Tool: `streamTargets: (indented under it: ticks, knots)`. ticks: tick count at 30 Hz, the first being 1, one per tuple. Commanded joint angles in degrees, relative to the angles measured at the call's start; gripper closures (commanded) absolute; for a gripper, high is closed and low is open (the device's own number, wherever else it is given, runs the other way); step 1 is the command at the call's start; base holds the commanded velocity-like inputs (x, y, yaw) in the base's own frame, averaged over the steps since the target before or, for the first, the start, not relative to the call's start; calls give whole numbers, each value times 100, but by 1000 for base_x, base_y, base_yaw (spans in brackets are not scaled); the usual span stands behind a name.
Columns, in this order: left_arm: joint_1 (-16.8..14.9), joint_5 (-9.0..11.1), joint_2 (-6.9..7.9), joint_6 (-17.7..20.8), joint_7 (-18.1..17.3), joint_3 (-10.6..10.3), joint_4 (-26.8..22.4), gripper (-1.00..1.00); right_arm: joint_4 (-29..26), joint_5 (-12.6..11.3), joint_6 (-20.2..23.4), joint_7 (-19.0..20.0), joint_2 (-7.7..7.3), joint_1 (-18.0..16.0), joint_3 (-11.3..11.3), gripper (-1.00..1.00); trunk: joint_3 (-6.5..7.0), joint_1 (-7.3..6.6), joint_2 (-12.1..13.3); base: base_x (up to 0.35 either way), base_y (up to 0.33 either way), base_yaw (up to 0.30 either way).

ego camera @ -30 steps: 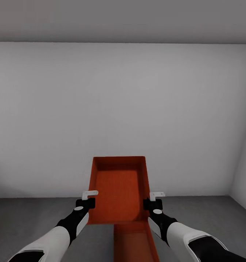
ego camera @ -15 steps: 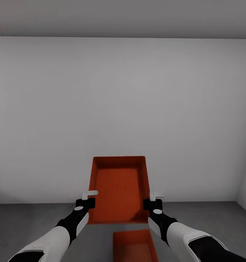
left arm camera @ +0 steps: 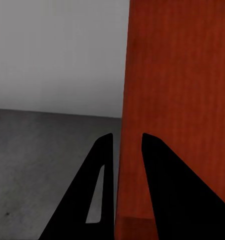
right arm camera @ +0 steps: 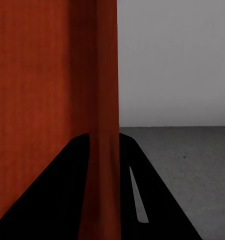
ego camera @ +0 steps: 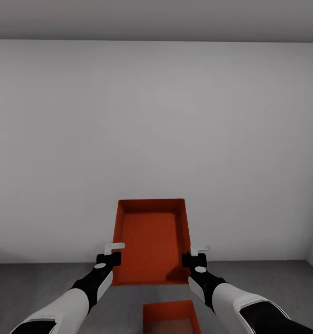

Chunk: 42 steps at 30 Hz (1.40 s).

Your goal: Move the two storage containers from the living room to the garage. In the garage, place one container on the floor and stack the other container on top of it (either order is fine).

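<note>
A pale grey wall (ego camera: 156, 139) rose over the concrete floor (ego camera: 45, 287). One storage container (ego camera: 151, 241) hung raised, its open top facing the camera; the left gripper (ego camera: 111, 254) and right gripper (ego camera: 196, 255) each clamped a side wall. The second container (ego camera: 170, 316) sat on the floor below.

Even, soft light; sharp renders, faint shadows, no glare.

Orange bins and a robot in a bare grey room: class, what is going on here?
The robot holds one orange container in the air, the left gripper and right gripper each clamped on a side wall. The second container sits on the grey floor just below. The stacking is not yet done.
</note>
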Motion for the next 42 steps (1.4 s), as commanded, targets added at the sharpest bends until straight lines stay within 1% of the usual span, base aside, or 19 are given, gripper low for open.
streamTargets:
  ticks: [1, 42]
  knots:
    - [-1, -27, 134, -18, 40, 121, 5, 100, -8, -34, -34, 1, -52, -6, -388, 100, -10, 2, -5, 13, 0, 0]
    - [-1, -30, 134, -24, 40, 113, 4, 100, -8, -40, -38, 1, -45, -6, -388, 100, -383, 2, -5, 1, 0, 0]
